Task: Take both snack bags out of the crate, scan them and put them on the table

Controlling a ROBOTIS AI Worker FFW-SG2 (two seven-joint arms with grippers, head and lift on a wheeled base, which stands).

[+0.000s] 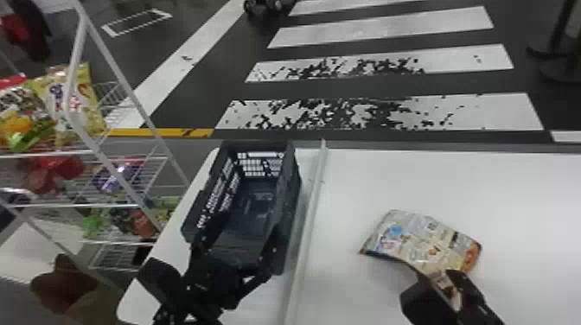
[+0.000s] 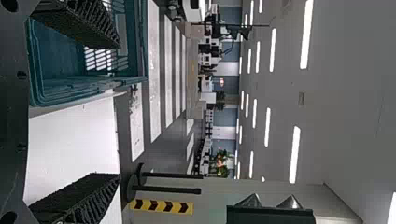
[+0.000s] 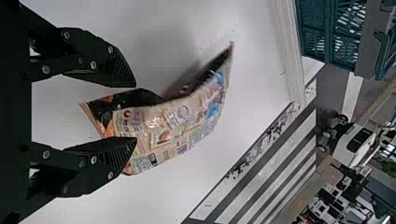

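Right end effector [image 3: 136,112]: fingers spread, one overlapping the bag's near end.
Snack bag [image 1: 426,242]: bowed, unpinched, on or just above the bench [image 1: 531,194]; I cannot tell which.
Release: likely the step; keep fingers wide, back straight off, so neither drags the bag.
Left end effector [image 2: 119,111]: spread, by the crate's near end.
Crate [image 1: 295,190]: upright, left of the bag.

The crate [image 1: 292,194], dark blue-green plastic with slotted walls, stands upright and open-topped. A snack bag [image 1: 426,240] shows to the crate's right, well apart, its beige printed side up, bearing blue and orange patches, its body bent into a curve. The smooth white table [image 1: 510,186] extends beneath the crate and out to its right.
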